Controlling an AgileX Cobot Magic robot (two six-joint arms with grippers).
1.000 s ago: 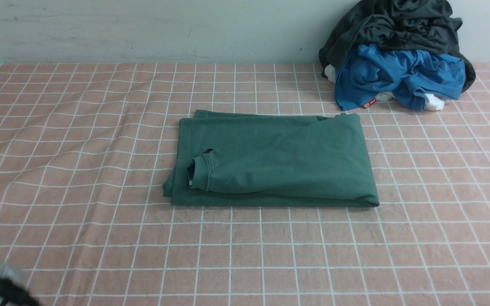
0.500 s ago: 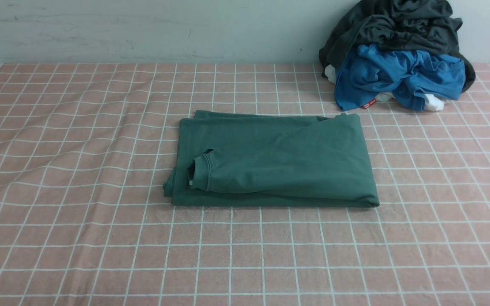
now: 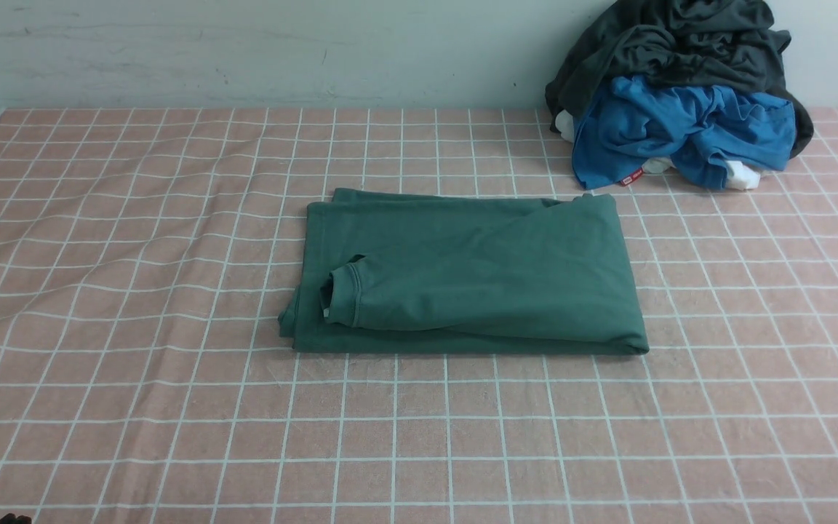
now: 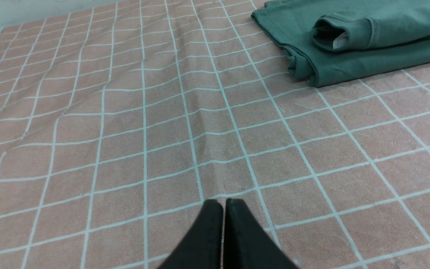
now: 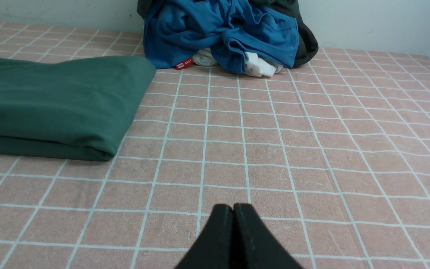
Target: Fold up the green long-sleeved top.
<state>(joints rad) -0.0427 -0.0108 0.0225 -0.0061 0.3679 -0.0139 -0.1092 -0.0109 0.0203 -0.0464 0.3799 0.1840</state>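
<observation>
The green long-sleeved top (image 3: 470,273) lies folded into a flat rectangle at the middle of the pink checked cloth, a ribbed cuff (image 3: 342,293) resting on top near its left end. The left wrist view shows that cuffed end (image 4: 349,31) far from my left gripper (image 4: 224,203), which is shut and empty above the cloth. In the right wrist view the top's other end (image 5: 58,101) lies well clear of my right gripper (image 5: 233,207), also shut on nothing. Neither gripper shows in the front view, apart from a dark sliver at the bottom left corner.
A heap of clothes sits at the back right against the wall: a dark charcoal garment (image 3: 681,44) over a bright blue one (image 3: 681,127), with white fabric (image 3: 743,175) beneath. The pink checked cloth (image 3: 135,291) is rippled on the left side.
My left arm has drawn back out of the front view's bottom left corner, leaving only a dark sliver. The top has not moved.
</observation>
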